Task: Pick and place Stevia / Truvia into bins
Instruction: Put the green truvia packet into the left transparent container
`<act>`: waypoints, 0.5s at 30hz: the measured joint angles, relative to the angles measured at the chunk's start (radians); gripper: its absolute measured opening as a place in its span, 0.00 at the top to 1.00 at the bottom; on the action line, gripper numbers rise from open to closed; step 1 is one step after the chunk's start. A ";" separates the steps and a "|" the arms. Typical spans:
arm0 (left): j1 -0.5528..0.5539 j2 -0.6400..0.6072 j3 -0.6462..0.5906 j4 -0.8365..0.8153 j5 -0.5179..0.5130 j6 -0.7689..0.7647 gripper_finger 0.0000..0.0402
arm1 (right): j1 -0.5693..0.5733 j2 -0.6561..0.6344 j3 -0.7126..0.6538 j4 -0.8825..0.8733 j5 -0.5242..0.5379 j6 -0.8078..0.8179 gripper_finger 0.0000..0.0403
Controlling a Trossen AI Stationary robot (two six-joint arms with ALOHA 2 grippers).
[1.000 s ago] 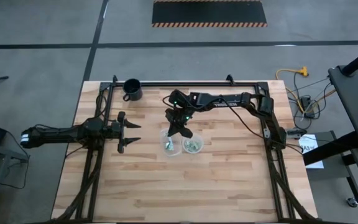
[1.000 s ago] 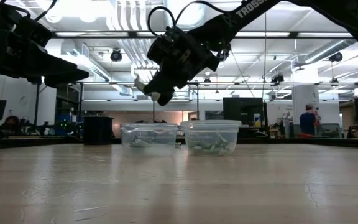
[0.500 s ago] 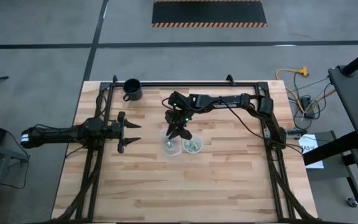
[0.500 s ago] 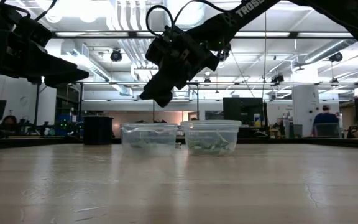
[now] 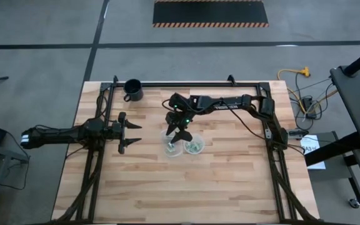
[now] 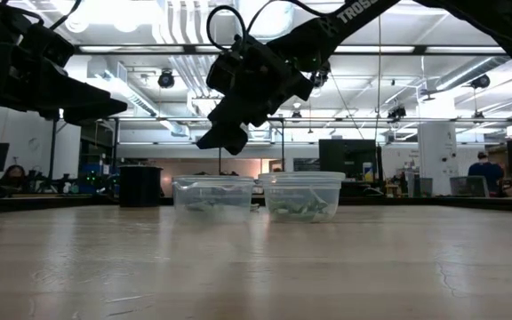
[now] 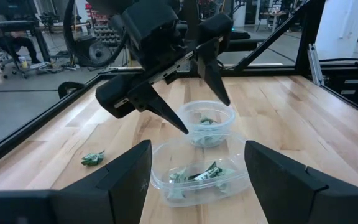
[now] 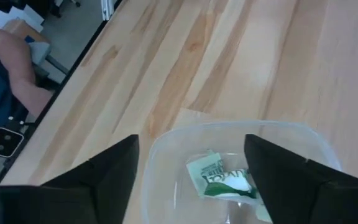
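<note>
Two clear bins stand side by side mid-table: the left bin and the right bin. Each holds several pale green and white Stevia packets. One more packet lies loose on the wood, on the far side of the bins. My right gripper hangs open above the bins, slanting down over the left one, with nothing between its fingers. My left gripper waits open at the table's left, level, pointing at the bins.
A black mug stands at the far left of the table. Bare wood lies all along the near side of the bins. A person's arm shows beyond the table edge in the right wrist view.
My right gripper has opened while staying above the left bin. The pale packet that showed at its fingertips a second ago is gone from them. The left arm has kept still.
</note>
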 joint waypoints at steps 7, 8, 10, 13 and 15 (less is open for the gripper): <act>0.000 0.000 0.000 0.000 0.000 0.000 0.40 | 0.002 0.000 0.000 0.000 0.000 -0.043 0.22; 0.000 0.000 0.000 0.000 0.000 0.000 0.40 | 0.002 0.000 0.000 0.001 0.000 -0.046 0.21; 0.000 0.000 0.000 0.000 0.000 0.000 0.40 | 0.002 0.000 0.000 0.000 0.000 -0.002 0.20; 0.000 0.000 0.000 0.000 0.000 0.000 0.40 | 0.003 0.000 0.000 0.000 -0.001 0.107 0.20; 0.000 0.000 0.000 0.000 0.000 0.000 0.40 | 0.008 0.005 -0.001 0.002 0.000 0.201 0.20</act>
